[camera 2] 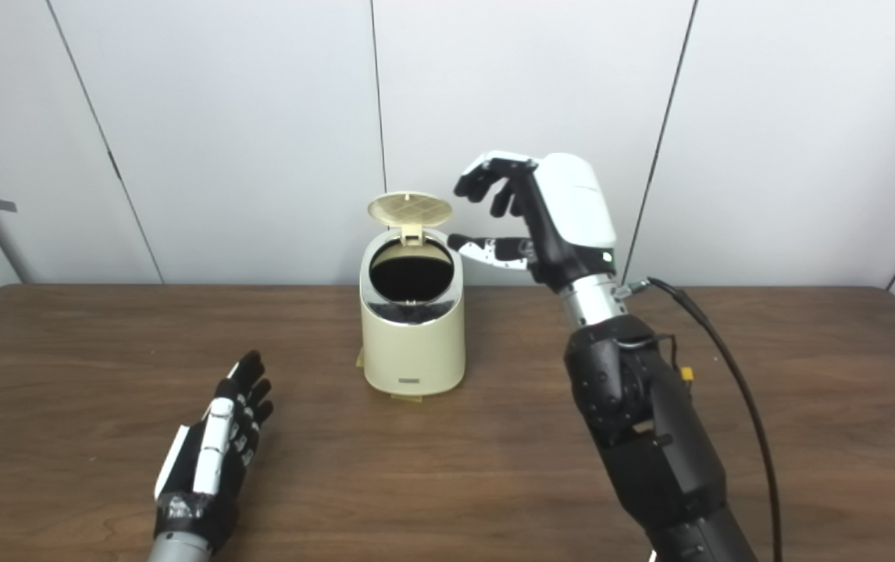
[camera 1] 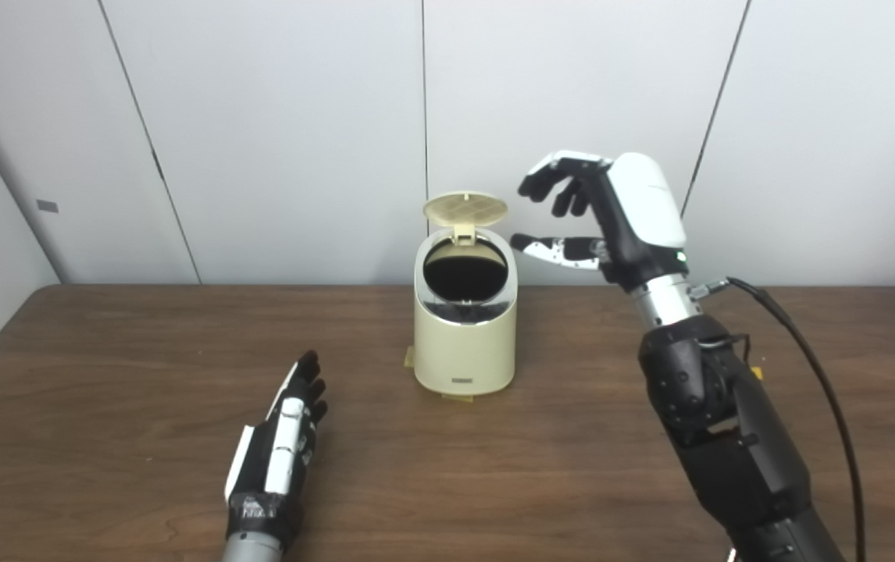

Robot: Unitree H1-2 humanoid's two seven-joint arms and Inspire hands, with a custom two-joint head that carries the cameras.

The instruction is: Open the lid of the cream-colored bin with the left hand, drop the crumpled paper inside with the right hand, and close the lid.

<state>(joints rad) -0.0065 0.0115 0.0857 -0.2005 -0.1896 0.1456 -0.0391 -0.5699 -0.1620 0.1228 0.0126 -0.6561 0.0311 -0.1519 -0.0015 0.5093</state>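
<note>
A: Left eye view first — cream-colored bin (camera 1: 465,328) standing mid desk (camera 1: 104,375), lid (camera 1: 465,208) tipped up at the back on its hinge, dark mouth open to the front.

B: Crumpled paper?

A: Not visible anywhere on the desk or in either hand. Prob. already inside the bin, but interior too dark to tell.

B: Right hand?

A: Right hand (camera 1: 604,215) raised beside the bin's upper right, near lid level, just off the rim. Fingers (camera 1: 553,181) spread and curled loosely, thumb out toward the rim, gripping nothing. Cable trailing from the wrist down the forearm.

B: Left hand?

A: Left hand (camera 2: 217,437) low over the desk, front-left, well apart from the bin. Fingers straight, slightly apart, nothing held.

B: Stage, at a guess?

A: Looks like only lid closing left.

B: Risks?

A: Few. Right thumb close to rim — a sideways pull-back could clip the lid or nudge the bin, which looks light enough to slide or tip. Closing from the front w/ too much push could tilt the bin backward; pressing off-center could miss the latch. Also right forearm near the left hand's likely route if both move together.

B: Anything else in the way?

A: Small tan tabs at the bin's base, purpose unclear. Plain panelled wall behind. Otherwise nothing between left hand and bin.
</note>
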